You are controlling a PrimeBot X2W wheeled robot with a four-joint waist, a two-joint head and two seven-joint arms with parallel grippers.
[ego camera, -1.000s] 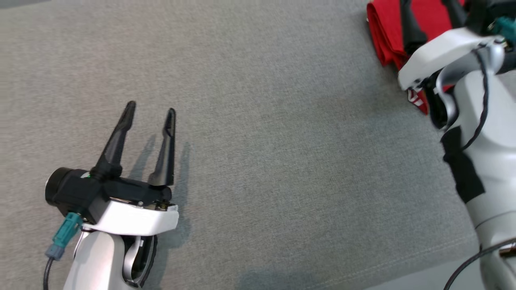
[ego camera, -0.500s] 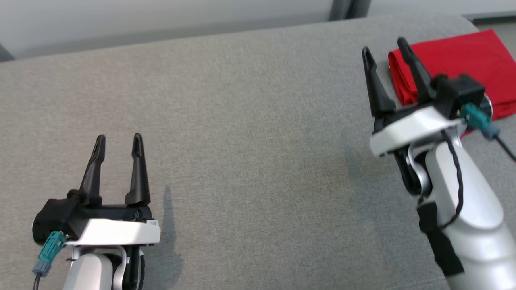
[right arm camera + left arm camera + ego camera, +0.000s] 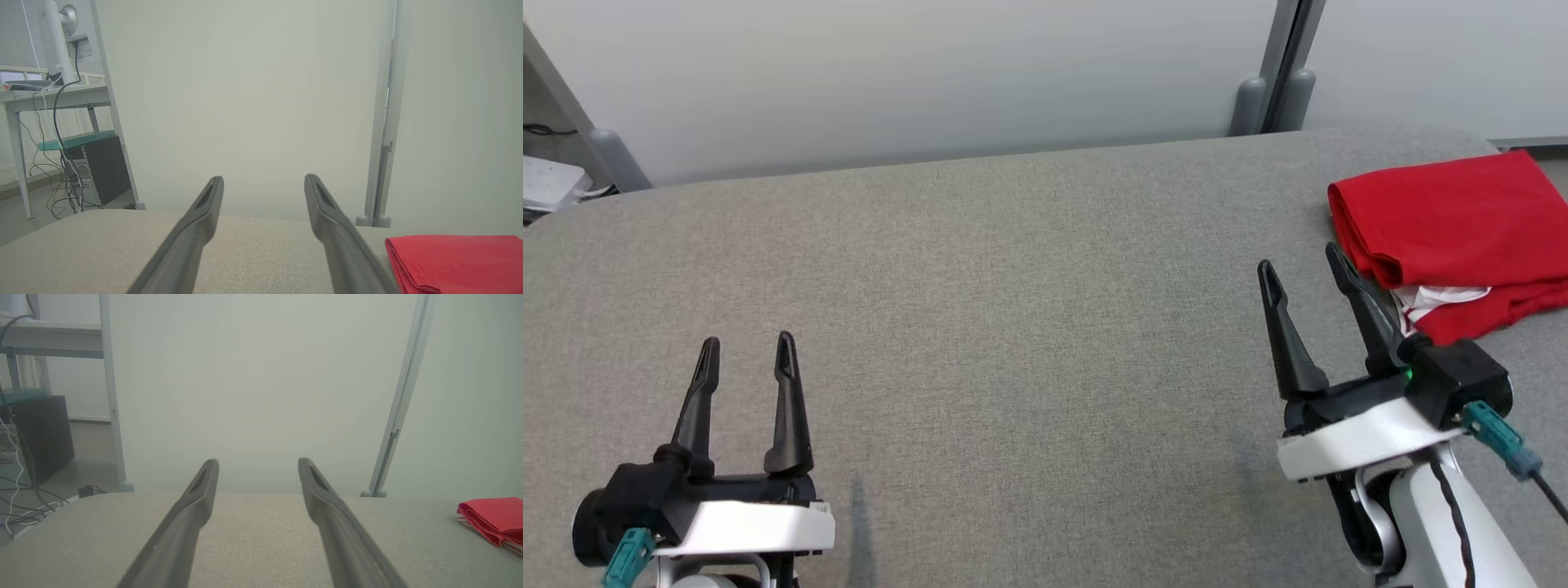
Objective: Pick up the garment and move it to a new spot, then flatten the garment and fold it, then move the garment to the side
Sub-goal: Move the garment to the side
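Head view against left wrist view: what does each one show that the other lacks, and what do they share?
Head view: the open right gripper next to the folded red garment, and a white patch at the garment's near edge. Left wrist view: a dark computer case on the floor, loose cables and a desk. Both: the garment, the grey cushion, the open left gripper, the pale wall and a grey post.

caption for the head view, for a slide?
Left claw and right claw open, empty; folded red garment lies at right end of grey surface.
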